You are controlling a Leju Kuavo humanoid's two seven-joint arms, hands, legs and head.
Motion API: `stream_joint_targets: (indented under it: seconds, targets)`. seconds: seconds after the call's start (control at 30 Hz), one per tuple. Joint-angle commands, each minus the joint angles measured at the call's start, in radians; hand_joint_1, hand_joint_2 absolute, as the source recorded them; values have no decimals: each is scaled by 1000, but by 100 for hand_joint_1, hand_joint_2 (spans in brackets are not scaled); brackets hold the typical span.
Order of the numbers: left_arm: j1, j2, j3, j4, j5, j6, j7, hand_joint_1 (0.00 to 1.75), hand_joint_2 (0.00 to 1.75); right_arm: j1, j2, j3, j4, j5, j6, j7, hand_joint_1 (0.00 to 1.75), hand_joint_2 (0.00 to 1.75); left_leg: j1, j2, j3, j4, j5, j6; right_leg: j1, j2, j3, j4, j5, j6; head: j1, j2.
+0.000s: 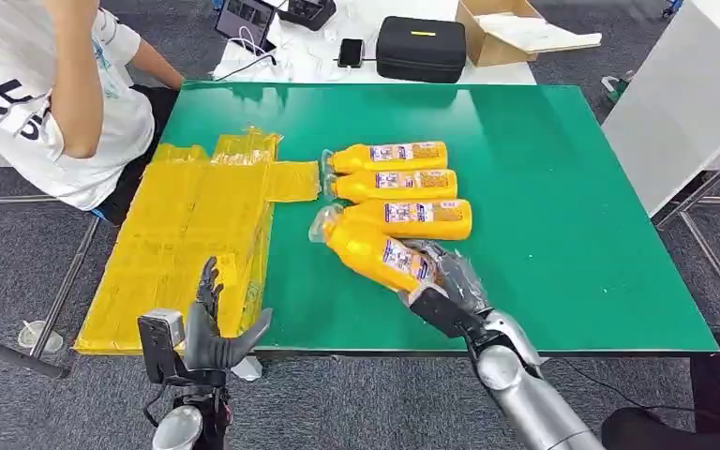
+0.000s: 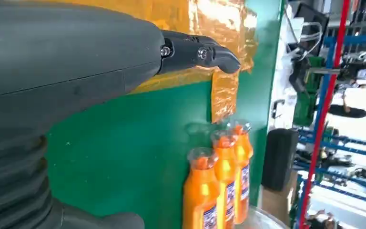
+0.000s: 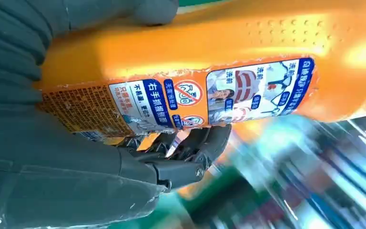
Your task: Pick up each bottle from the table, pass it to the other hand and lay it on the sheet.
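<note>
Over on the far left a person (image 1: 47, 94) in a white shirt sits at the table's corner, leaning an arm in. Next to them the yellow sheet (image 1: 187, 234) is spread flat on the green table (image 1: 562, 206), covering its left end, a bit crinkly along the far edge, with nothing lying on it.

The left hand (image 1: 211, 328) hangs at the table's near edge, right by the sheet's near corner, fingers spread apart and holding nothing. In its wrist view you can see one dark fingertip (image 2: 219, 56) sticking out over the sheet.

Moving toward the middle of the table: three orange bottles (image 1: 398, 186) lie on their sides in a neat row, touching each other, clear caps pointing toward the sheet, labels up. They're just beside the sheet's right edge.

Then the fourth bottle (image 1: 375, 253) is held nearest the robot, angled diagonally with its cap close to the third bottle's cap. The right hand (image 1: 445, 281) is wrapped around its bottom half, fingers closed on it. The right wrist view shows it up close: dark fingers (image 3: 190, 148) curled around the label side, thumb on the opposite side. It's lifted off the table.

Past the far edge there's a black case (image 1: 422, 49) and a cardboard box (image 1: 506, 33).
</note>
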Motion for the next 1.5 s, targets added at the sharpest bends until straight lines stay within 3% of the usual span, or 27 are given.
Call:
stream_joint_targets:
  seconds: [0.03,0.23,0.43,0.7,0.77,0.8,0.83,1.0,1.27,1.3,1.37,1.5]
  targets:
    - [-47,32,-50,-50,112,-95,34,0,175,138,235,-210,-244,82,-286,-200,175,175,0,-2,5,1,-3,1,1,-4,5,1,-4,-3,0,0]
    - [-52,49,-73,-83,201,-203,69,0,175,155,260,-212,-152,97,-348,-260,175,175,0,-2,0,-1,-1,0,0,-1,1,0,-1,-1,0,0]
    - [-45,71,-118,-110,268,-341,91,0,175,148,304,-189,-31,34,-274,-310,175,175,-1,-1,0,-1,-1,-1,-1,1,0,-1,0,-1,0,0]
    - [-49,76,-125,-108,279,-364,97,0,175,145,300,-176,-16,23,-246,-305,175,175,-1,0,2,-1,-2,0,0,0,3,-1,-1,-1,0,0]
    - [-57,83,-139,-108,302,-412,102,0,175,137,320,-144,66,22,-183,-310,175,175,-1,-1,0,-1,-1,0,-1,0,0,-1,0,-1,0,0]
    - [-59,85,-146,-111,304,-421,105,0,175,130,328,-120,106,36,-185,-310,175,175,-1,1,6,-2,-3,1,0,1,6,-2,-2,-2,0,0]
    - [-63,86,-156,-113,302,-431,105,0,175,120,340,-80,160,43,-205,-310,175,175,0,0,1,-1,-1,-1,0,1,1,-1,0,-1,0,0]
    - [-86,81,-188,-73,304,-450,121,0,175,43,376,73,371,58,-267,-310,175,175,0,3,3,-2,-2,-1,0,4,3,-2,0,-2,0,0]
    - [-90,83,-190,-63,303,-450,120,0,175,36,376,78,379,51,-272,-310,175,175,0,1,0,-1,-1,0,0,1,0,-1,0,-1,0,0]
    - [-90,83,-189,-64,303,-449,120,0,175,35,373,81,378,47,-264,-310,175,175,0,3,6,-2,-3,1,0,1,6,-3,-2,-2,0,0]
    - [-94,82,-192,-55,302,-447,122,0,175,21,379,109,414,89,-279,-310,175,175,0,1,0,-1,-1,0,0,0,0,-1,-1,-1,0,0]
    - [-114,75,-189,-13,325,-458,138,0,175,-7,415,155,487,139,-290,-310,175,175,0,2,2,-2,-1,0,0,1,2,-1,-1,-2,0,0]
